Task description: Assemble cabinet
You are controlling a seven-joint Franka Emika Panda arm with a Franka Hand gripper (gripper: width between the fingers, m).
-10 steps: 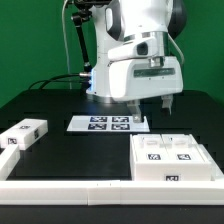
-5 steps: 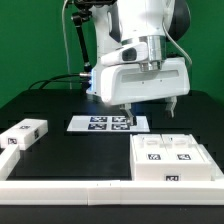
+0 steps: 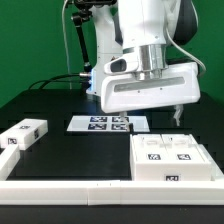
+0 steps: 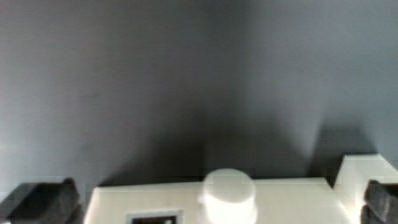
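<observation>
Approach step, by judgement. Hovers over the far edge of the cabinet [image 3: 170, 160], low at the exterior view's right on the black surface [image 3: 80, 150], with tool [image 4: 199, 196] released and empty. Next calls for lowering squarely, then clenching on 1 part.

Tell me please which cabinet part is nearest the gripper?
The large shell at the exterior view's right, almost under the gripper; the small block lies far toward that view's left.

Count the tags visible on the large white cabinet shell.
3 black-and-white square tags on the large white boxy cabinet shell: two side by side on top, one on the front; other faces hidden.
</observation>
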